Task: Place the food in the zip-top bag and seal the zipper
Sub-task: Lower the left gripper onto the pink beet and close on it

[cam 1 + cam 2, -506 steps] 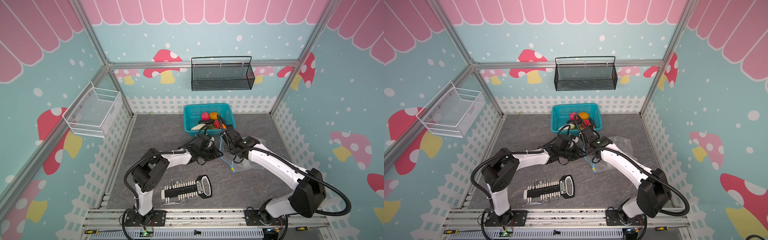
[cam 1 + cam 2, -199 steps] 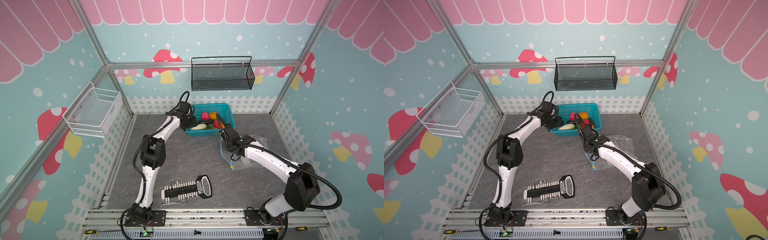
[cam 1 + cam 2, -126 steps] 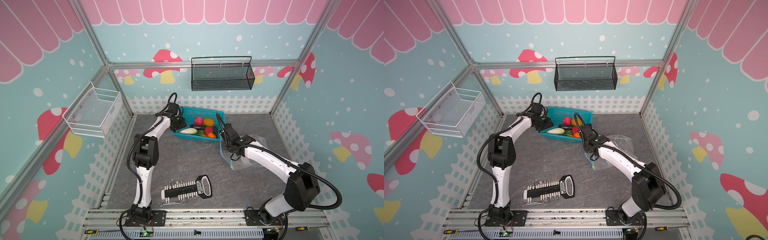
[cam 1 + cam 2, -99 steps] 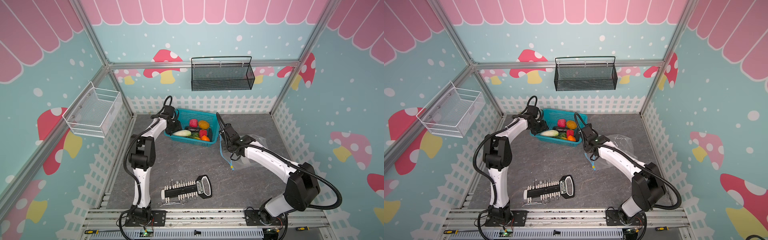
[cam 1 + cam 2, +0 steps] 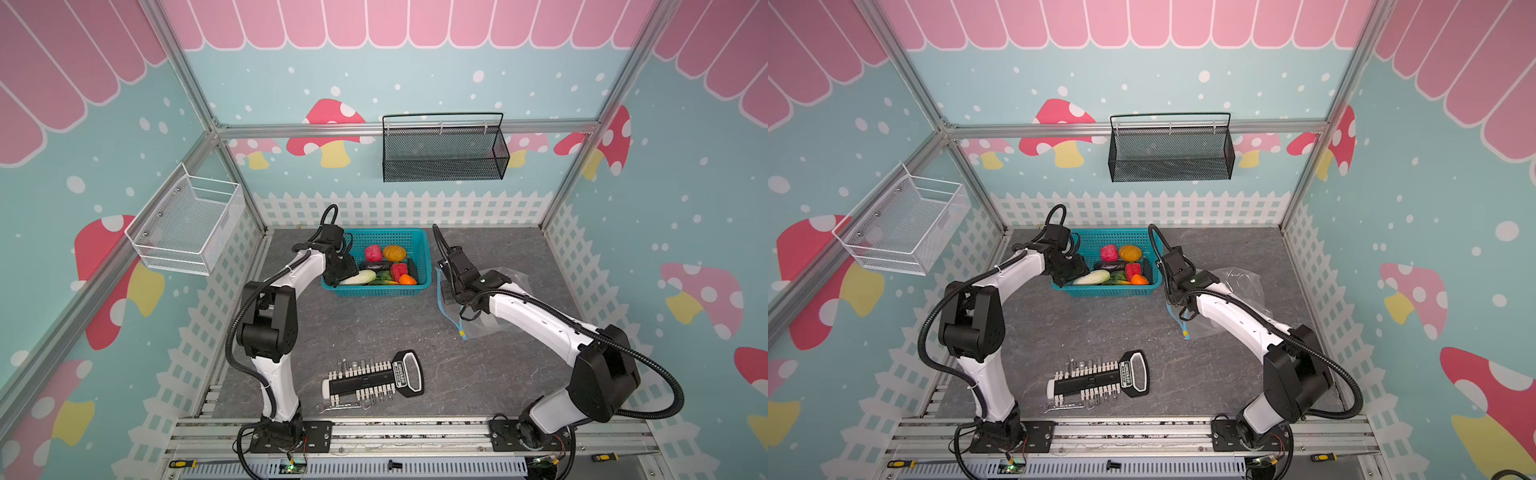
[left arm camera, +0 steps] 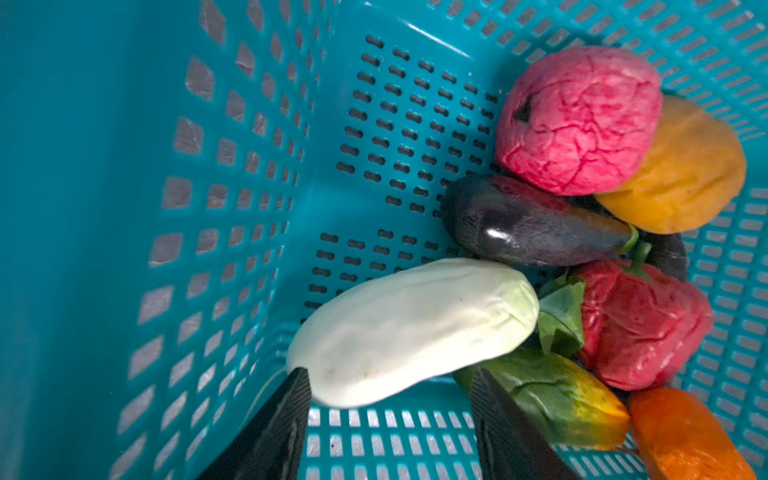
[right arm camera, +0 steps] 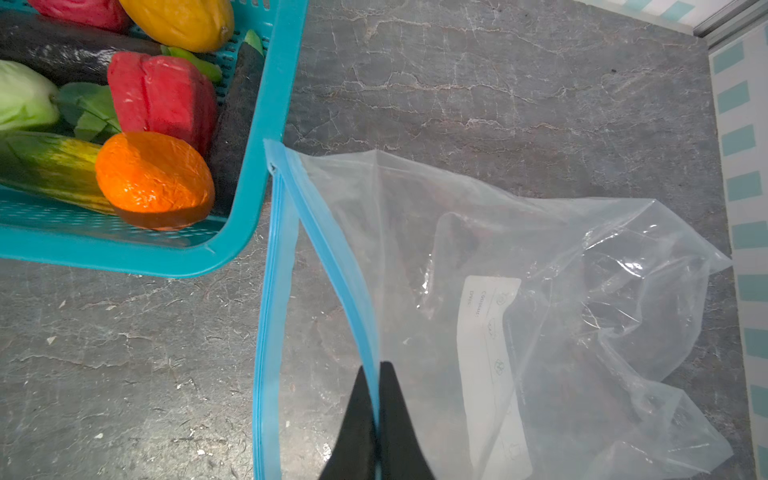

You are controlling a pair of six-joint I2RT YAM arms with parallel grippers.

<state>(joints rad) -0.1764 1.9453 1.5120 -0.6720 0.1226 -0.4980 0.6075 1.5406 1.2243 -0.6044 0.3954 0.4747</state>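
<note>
The left arm (image 5: 297, 272) and right arm (image 5: 536, 320) had white shells, black joints, ribbed black cables (image 5: 680, 397) and tapered black jaws.

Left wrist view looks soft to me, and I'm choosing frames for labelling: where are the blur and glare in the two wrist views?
Left wrist view: the near wall of the basket is smeared out of focus, and the eggplant carries a white glare spot. Right wrist view: the table is sharp, with bright glints on the crinkled zip-top bag.
</note>
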